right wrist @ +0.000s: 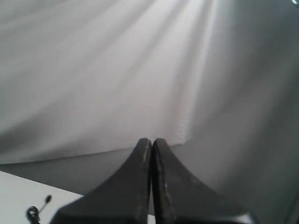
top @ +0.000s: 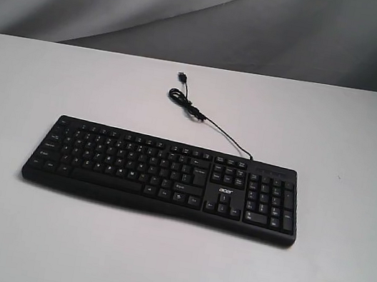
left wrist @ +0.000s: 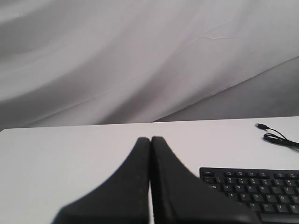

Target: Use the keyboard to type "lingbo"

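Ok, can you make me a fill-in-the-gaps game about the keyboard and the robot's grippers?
The keyboard is coloured ____.
Its small white logo spells ____.
The left gripper and the right gripper are both ____ (open or shut).
In the exterior view, the number pad is at the keyboard's ____ end (left or right).
Missing words: black; acer; shut; right.

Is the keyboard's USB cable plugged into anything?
Unplugged. The cable runs from the keyboard and ends in a bare USB plug lying on the white table.
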